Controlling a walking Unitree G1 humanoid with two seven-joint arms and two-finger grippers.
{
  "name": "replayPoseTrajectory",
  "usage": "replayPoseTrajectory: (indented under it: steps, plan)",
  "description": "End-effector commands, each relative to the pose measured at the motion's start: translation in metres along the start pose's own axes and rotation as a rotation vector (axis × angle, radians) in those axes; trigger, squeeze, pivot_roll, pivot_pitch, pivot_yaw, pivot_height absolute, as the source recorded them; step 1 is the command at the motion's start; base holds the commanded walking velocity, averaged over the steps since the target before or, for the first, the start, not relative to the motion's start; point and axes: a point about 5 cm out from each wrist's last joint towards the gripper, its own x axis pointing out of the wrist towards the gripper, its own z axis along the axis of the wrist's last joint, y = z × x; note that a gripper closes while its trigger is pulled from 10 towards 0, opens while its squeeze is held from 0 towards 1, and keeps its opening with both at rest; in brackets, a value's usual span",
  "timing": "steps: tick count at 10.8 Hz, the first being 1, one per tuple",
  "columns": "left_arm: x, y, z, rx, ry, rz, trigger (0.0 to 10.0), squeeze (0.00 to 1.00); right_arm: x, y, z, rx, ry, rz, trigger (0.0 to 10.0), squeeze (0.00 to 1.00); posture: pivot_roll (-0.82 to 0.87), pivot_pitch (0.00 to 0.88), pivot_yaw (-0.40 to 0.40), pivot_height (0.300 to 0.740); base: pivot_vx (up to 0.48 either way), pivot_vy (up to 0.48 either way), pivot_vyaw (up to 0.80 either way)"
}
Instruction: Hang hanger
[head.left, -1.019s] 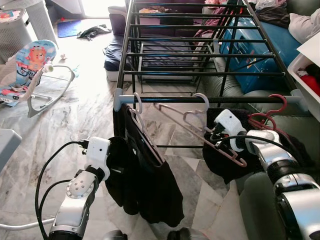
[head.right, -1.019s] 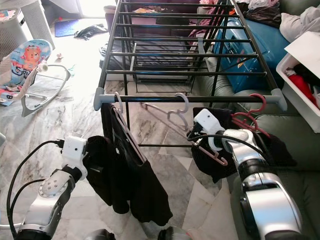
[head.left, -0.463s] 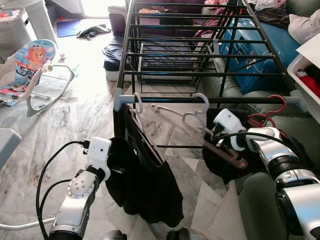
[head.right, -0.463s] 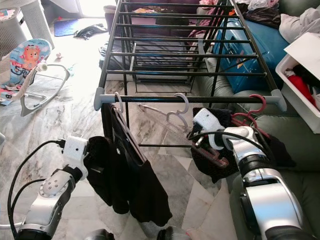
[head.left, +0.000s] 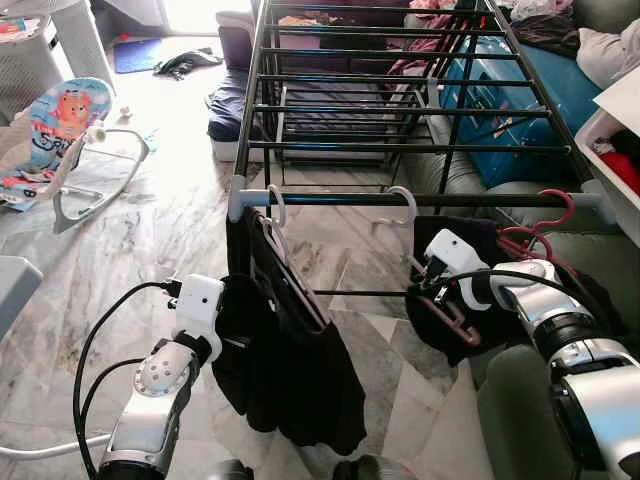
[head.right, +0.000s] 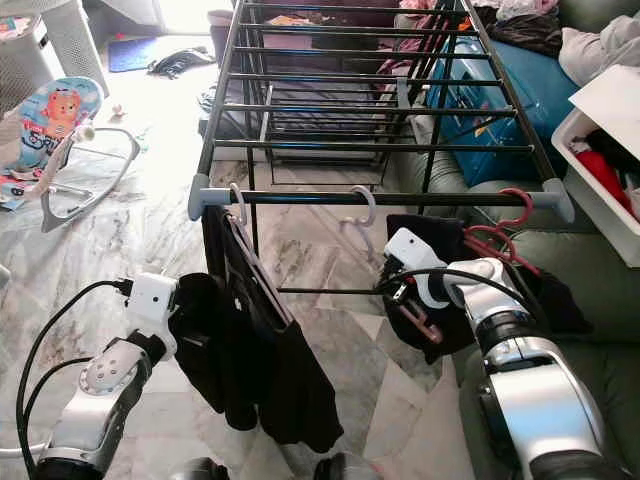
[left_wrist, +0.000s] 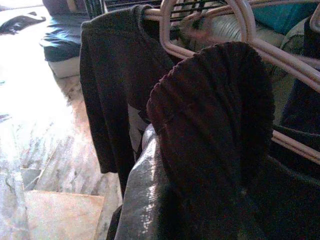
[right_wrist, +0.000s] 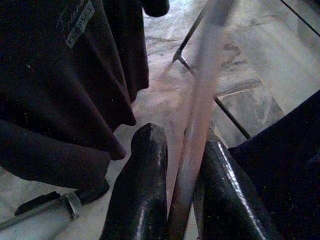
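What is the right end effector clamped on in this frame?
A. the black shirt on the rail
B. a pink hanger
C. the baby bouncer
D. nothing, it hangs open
B: in the right wrist view the two black fingers of the right end effector close on the pink hanger, below the rail.

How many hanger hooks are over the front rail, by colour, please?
Pale hooks: 2
Red hooks: 1
Total: 3
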Motion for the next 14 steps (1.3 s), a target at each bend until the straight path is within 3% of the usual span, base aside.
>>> replayPoseTrajectory:
  steps: [1,6,7,8,9,11,12,13,14]
  plan:
    - [0.001,0.000,0.002,0.011,0.000,-0.010,10.0,0.00,-0.002,-0.003,0.006,-0.014,-0.003,-0.001,0.0,0.00,-0.06,0.000,-0.054,0.740,0.000,0.000,0.00]
    - [0.002,-0.001,0.000,0.009,0.009,-0.016,10.0,0.00,0.000,-0.003,0.008,-0.042,0.005,-0.009,0.0,0.00,-0.06,0.000,-0.057,0.740,0.000,0.000,0.00]
    - [0.002,-0.001,0.000,0.009,0.010,-0.017,10.0,0.00,0.001,-0.003,0.009,-0.050,0.007,-0.007,1.8,0.00,-0.06,0.000,-0.057,0.740,0.000,0.000,0.00]
    - [0.003,-0.002,0.000,0.009,0.012,-0.019,10.0,0.00,0.001,-0.004,0.010,-0.055,0.012,-0.013,10.0,0.00,-0.05,0.000,-0.058,0.740,0.000,0.000,0.00]
    - [0.003,-0.002,0.000,0.010,0.013,-0.020,10.0,0.00,0.001,-0.005,0.012,-0.062,0.009,-0.021,10.0,1.00,-0.05,0.000,-0.058,0.740,0.000,0.000,0.00]
    - [0.004,-0.003,0.000,0.007,0.011,-0.014,10.0,0.00,-0.002,-0.012,0.020,-0.049,-0.068,-0.111,10.0,1.00,-0.05,0.000,-0.063,0.740,0.000,0.000,0.00]
    - [0.004,-0.002,-0.001,0.006,0.009,-0.012,10.0,0.00,-0.003,-0.013,0.019,-0.036,-0.089,-0.129,10.0,0.87,-0.06,0.000,-0.061,0.740,0.000,0.000,0.00]
    - [0.004,-0.002,-0.001,0.006,0.010,-0.014,10.0,0.00,-0.004,-0.011,0.014,-0.041,-0.086,-0.120,10.0,0.00,-0.06,0.000,-0.061,0.740,0.000,0.000,0.00]
    - [0.004,-0.002,-0.001,0.007,0.013,-0.022,10.0,0.00,-0.005,-0.011,0.012,-0.035,-0.091,-0.124,10.0,0.00,-0.07,0.000,-0.052,0.740,0.000,0.000,0.00]
